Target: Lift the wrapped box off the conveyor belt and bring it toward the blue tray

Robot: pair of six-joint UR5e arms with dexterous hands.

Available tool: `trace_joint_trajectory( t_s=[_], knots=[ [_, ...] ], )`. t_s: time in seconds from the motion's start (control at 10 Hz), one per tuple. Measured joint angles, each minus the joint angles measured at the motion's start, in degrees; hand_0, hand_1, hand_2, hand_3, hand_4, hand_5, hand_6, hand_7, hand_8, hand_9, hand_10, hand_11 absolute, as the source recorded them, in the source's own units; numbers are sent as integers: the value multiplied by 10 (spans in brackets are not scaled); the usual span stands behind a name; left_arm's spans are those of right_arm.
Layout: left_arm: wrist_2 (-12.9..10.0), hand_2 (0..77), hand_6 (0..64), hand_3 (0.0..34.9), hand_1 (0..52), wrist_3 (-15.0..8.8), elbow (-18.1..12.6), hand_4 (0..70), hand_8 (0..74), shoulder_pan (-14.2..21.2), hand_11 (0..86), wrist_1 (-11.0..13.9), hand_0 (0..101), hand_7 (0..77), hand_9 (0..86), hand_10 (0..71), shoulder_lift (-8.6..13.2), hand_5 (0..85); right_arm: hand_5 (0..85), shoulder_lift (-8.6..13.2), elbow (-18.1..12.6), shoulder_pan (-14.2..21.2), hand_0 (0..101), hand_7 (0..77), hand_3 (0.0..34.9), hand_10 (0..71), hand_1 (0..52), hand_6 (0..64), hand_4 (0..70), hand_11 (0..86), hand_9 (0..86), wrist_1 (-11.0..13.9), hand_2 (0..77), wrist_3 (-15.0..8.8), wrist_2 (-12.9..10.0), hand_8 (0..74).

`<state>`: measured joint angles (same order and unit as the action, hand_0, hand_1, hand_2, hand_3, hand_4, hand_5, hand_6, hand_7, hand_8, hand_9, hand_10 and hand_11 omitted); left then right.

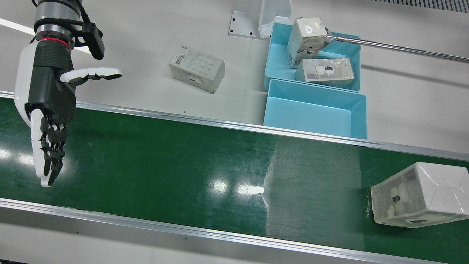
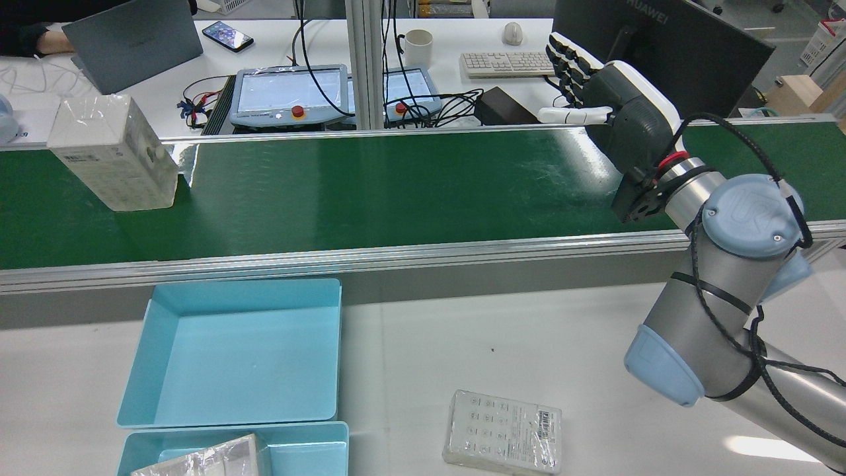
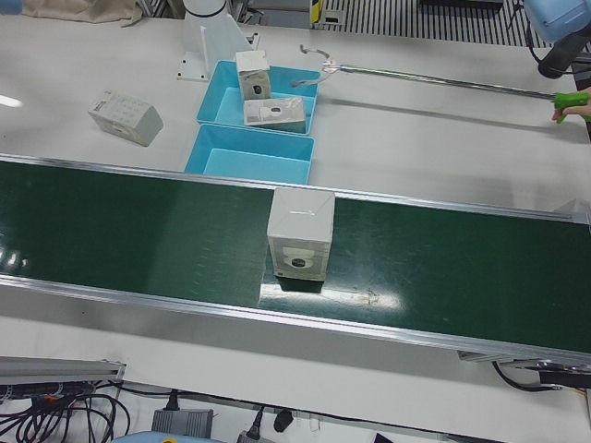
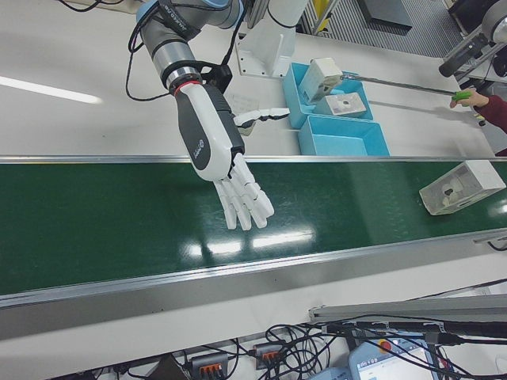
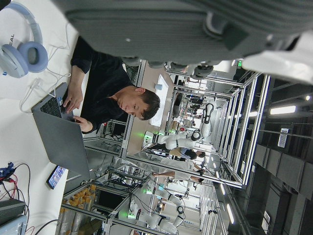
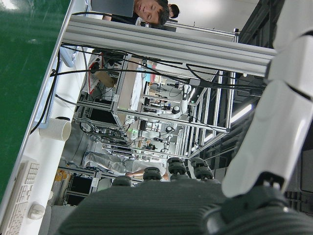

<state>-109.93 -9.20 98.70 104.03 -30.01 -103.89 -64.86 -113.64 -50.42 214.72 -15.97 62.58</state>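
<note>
Right hand fingers (image 1: 49, 154): stretched out straight, side by side, holding nothing; thumb stuck out sideways toward the table.
Right hand (image 1: 47, 99): palm open, poised above the green belt at its end before the right arm; no contact with any box. Seen also in the rear view (image 2: 618, 109) and right-front view (image 4: 218, 154).
Left hand (image 5: 205, 29): only its own camera shows a dark underside and blurred fingertips at the top edge; whether the fingers are spread or closed cannot be told.
Wrapped box (image 1: 421, 196): clear-filmed white box on the conveyor belt (image 1: 183, 168), at the far end from the right hand, well apart from it; in the left-front view (image 3: 300, 231) it sits mid-belt, just in front of the trays.
Blue tray (image 1: 315, 113): on the white table, just beside the belt's rail; nothing in it.
Second blue tray (image 1: 274, 58): touching the first, farther from the belt; holds two wrapped boxes, one lying flat (image 1: 324, 71), one upright (image 1: 306, 38).
Reach pole (image 1: 395, 47): metal rod whose claw end meets the upright box.
Loose box (image 1: 196, 68): lying flat on the table, between hand and trays.
</note>
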Motion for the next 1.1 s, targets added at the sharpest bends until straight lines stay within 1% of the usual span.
trace_joint_trajectory(
  t_s=[0.6, 1.0, 1.1],
  knots=[
    [0, 11, 0, 0, 0, 0, 0, 0, 0, 0, 0, 0, 0, 0, 0, 5, 0, 11, 60, -3, 16, 13, 413, 0, 71, 0, 93, 0, 0, 11, 16, 0, 114, 1, 0, 16],
    [0, 5, 0, 0, 0, 0, 0, 0, 0, 0, 0, 0, 0, 5, 0, 5, 0, 11, 60, 4, 27, 25, 412, 0, 72, 0, 93, 0, 5, 11, 16, 0, 114, 1, -1, 16],
    [0, 11, 0, 0, 0, 0, 0, 0, 0, 0, 0, 0, 0, 0, 0, 0, 0, 11, 60, 5, 27, 25, 413, 0, 72, 0, 93, 0, 5, 11, 16, 0, 114, 0, -1, 0]
  ],
)
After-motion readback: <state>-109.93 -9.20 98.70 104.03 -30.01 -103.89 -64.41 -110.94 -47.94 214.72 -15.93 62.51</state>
